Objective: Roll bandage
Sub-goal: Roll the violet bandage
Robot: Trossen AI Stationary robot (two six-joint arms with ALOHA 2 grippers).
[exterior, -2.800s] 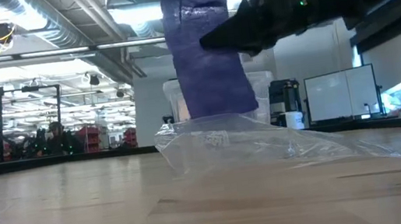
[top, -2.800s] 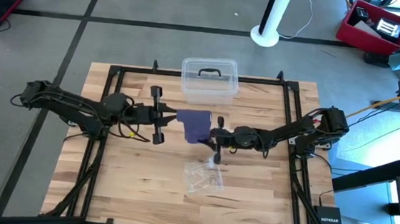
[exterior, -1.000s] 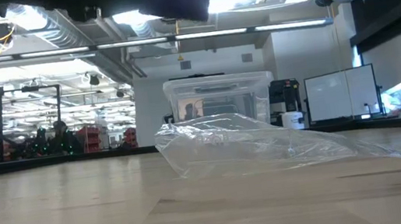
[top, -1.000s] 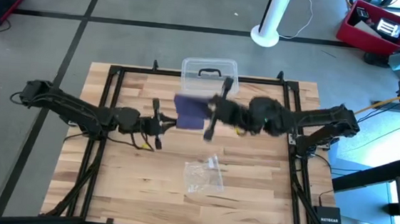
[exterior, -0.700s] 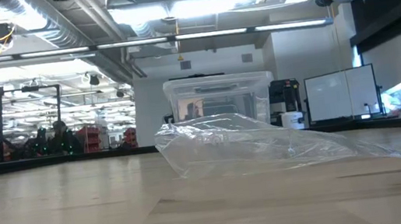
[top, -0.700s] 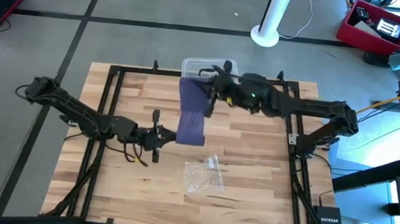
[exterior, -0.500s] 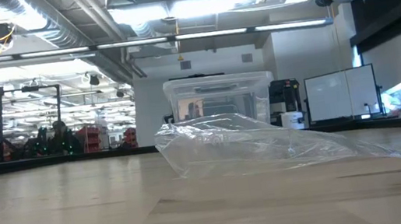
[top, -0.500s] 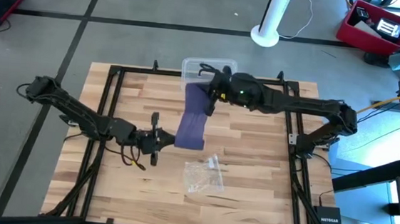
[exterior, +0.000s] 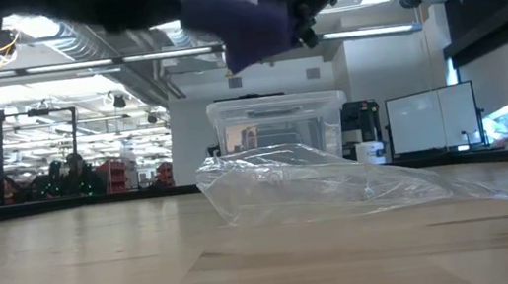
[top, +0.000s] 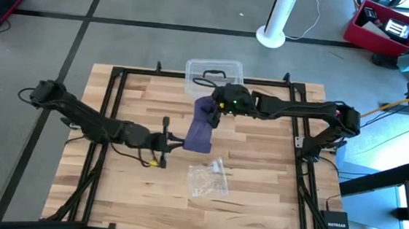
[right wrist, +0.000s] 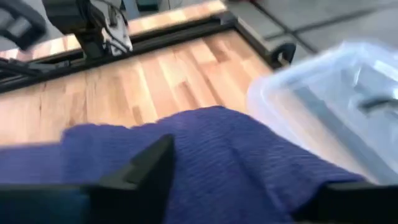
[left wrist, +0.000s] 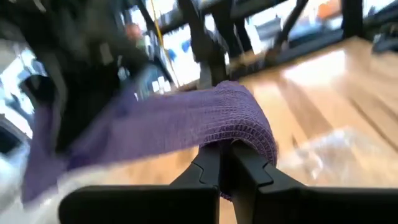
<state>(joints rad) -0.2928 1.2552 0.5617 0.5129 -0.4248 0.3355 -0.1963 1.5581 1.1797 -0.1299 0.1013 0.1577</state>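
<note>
The bandage (top: pixel 200 129), a dark blue-purple cloth strip, hangs above the table's middle and runs from far to near. My left gripper (top: pixel 179 143) is shut on its near end, which the left wrist view shows draped over the fingertips (left wrist: pixel 227 165). My right gripper (top: pixel 214 109) is at the bunched far end, open, and the cloth (right wrist: pixel 217 155) lies between its spread fingers. In the low view the bandage (exterior: pixel 252 18) shows high up, clear of the table. My left gripper pinches the bandage's near end (left wrist: pixel 242 134) between its two fingers, coming level from the table's left. The cloth folds over the fingertips and runs off toward the other arm, lifted clear. My right gripper has the far end (right wrist: pixel 261 143) between its open fingers; whether they touch it I cannot tell.
A clear crinkly plastic bag (top: pixel 209 181) lies on the wood near the strip's near end. A clear plastic box with a black handle (top: pixel 213 75) stands at the far edge, just behind my right gripper. Black frame rails (top: pixel 109 114) run along the table's sides.
My right gripper carried the bandage's far end toward the far edge by the box, then came back a little and down. My left gripper mainly came down. The strip has turned to run far to near, and its far end is bunched now.
</note>
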